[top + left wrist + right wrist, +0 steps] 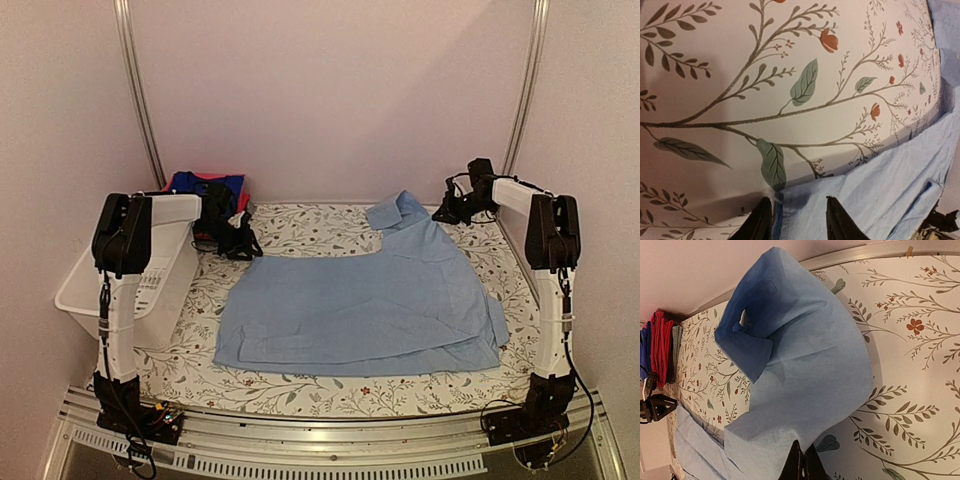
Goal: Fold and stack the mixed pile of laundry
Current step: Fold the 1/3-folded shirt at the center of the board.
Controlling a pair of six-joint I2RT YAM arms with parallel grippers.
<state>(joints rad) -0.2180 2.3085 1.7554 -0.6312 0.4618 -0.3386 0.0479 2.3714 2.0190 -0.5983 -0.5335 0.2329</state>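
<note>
One pale-blue shirt (370, 300), one white basket (165, 292)

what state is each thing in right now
shirt: spread out, far end bunched up
left tool: open, straddling the shirt's edge
right tool: shut on the shirt
clothes pile: stacked in the far left corner
basket: upright, left of the shirt
</note>
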